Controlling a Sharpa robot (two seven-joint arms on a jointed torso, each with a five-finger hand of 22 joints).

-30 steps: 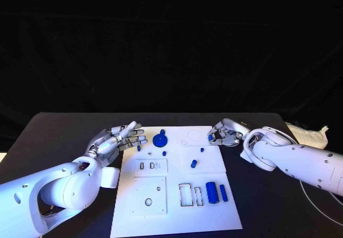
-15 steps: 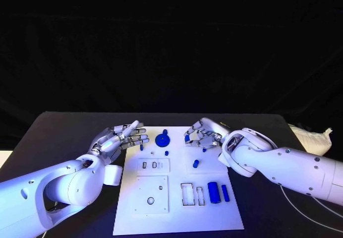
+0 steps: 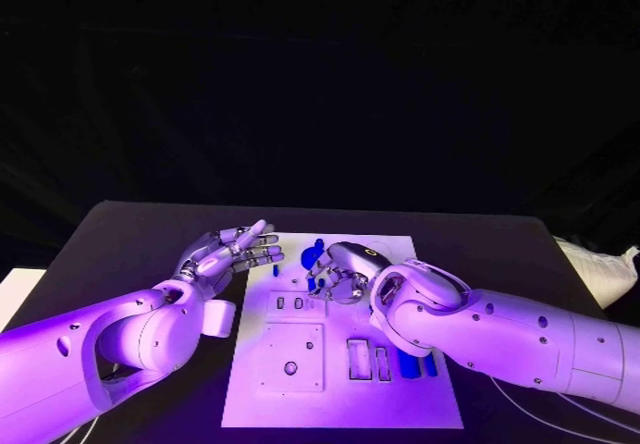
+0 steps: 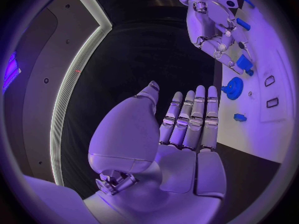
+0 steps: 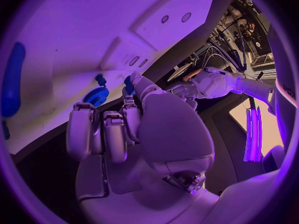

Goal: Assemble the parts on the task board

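White task board [image 3: 350, 393] lies in the middle of the black table [image 3: 133, 231], lengthwise away from the robot. No writing can be read on it. A blue gear [image 3: 313, 256] sits near its far edge, and a small blue peg [image 3: 276, 270] stands just beside the left rim. Nearer the robot, slots are cut into the board, and a blue cylinder [image 3: 408, 363] with a thinner blue bar [image 3: 429, 363] beside it lie by the right edge.

Over the board's far half the right robot hand [image 3: 337, 280] is held palm down, fingers curled in; the right wrist view shows a small blue part [image 5: 128, 84] at its fingertips, but I cannot tell whether it is pinched. The right forearm covers much of the board's right side.

The left robot hand [image 3: 227, 254] hovers at the board's left edge, fingers straight and apart, holding nothing.
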